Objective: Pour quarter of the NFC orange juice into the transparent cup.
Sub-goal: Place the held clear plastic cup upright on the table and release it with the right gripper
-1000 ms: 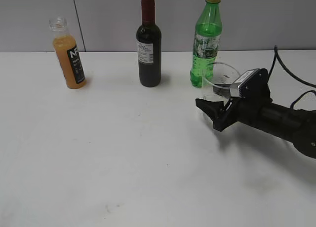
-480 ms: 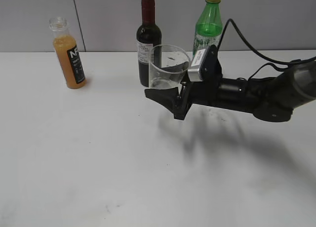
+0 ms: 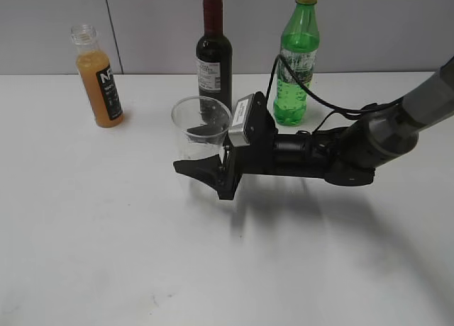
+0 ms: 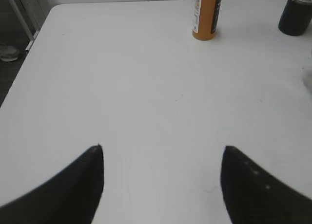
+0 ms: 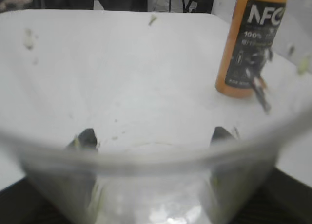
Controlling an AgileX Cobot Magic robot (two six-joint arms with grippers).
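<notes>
Just in front of the dark wine bottle (image 3: 213, 60), near mid-table: the transparent cup (image 3: 201, 130), upright, long axis vertical, open rim up, pinched between the black fingers of the right gripper (image 3: 201, 154). Reaching in from the right, nearly level with the table (image 3: 106, 234), with the arm's cable looping up past the green soda bottle (image 3: 297, 57). Seen through the cup wall in the right wrist view (image 5: 146, 185): two dark fingertips (image 5: 86, 139) pressed against opposite sides of the glass. Whether the cup's base touches the table, impossible to tell.

Well to the left of the wine bottle, close to the back wall: the NFC orange juice (image 3: 98, 76), standing uncapped, neck up, leaning slightly, black label turned toward the wine bottle. Only bare table between juice and cup. To the right of the wine bottle, the soda bottle with a yellow cap, upright, behind the right arm.

Out of the exterior view: the left gripper (image 4: 162, 158), fingers spread wide over bare table, holding nothing, with the juice bottle (image 4: 206, 14) far ahead and the wine bottle's base (image 4: 295, 12) at the upper right corner.
</notes>
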